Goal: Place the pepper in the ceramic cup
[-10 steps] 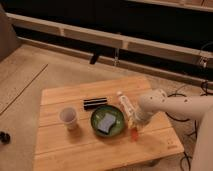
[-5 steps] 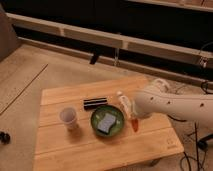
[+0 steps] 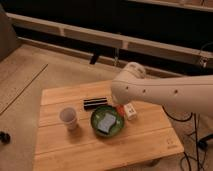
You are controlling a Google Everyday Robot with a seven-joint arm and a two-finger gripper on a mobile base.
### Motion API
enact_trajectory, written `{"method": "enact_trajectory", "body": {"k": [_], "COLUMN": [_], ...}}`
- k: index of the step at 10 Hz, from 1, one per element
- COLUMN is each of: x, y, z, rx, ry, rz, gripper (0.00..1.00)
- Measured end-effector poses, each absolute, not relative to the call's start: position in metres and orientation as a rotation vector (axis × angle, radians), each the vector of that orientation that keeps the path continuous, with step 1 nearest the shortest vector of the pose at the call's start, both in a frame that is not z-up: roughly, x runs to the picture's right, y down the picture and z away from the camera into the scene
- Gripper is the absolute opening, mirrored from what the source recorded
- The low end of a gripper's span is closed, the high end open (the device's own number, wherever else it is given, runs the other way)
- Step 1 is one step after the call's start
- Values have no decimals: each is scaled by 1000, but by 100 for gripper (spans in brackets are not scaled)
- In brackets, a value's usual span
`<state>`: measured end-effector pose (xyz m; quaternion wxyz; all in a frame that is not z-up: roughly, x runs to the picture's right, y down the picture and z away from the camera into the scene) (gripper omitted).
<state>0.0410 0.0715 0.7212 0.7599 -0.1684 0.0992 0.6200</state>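
Note:
The ceramic cup [image 3: 68,117] is a small pale cup standing upright on the left part of the wooden table [image 3: 75,150]. A small orange-red bit [image 3: 120,108], probably the pepper, peeks out under my white arm [image 3: 150,90], just right of the green bowl. My gripper is hidden behind the arm's bulky end, over the middle of the table near the bowl's right rim. It is shut. It holds the pepper.
A green bowl [image 3: 95,116] with a pale folded thing inside sits at the table's centre. A black flat bar [image 3: 95,103] lies behind it. A white bottle [image 3: 131,111] lies to the bowl's right. Dark railings run behind the table.
My arm has risen and swung left toward the camera, so it now looms large and covers the gripper and most of the pepper. Cup, bowl and bar have not moved.

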Motion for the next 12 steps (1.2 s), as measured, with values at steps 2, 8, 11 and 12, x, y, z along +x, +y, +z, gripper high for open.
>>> {"method": "enact_trajectory", "body": {"k": [2,8,11,12], "x": [-15,-41,-55,-67], "y": [79,82,74,68], "z": [747,757,765,765], "rx": [-460,-505,-507,-502], "ry": [179,158,152,141], "rz": [1275,1259,1220,1186], "gripper": [0,0,0,0]}}
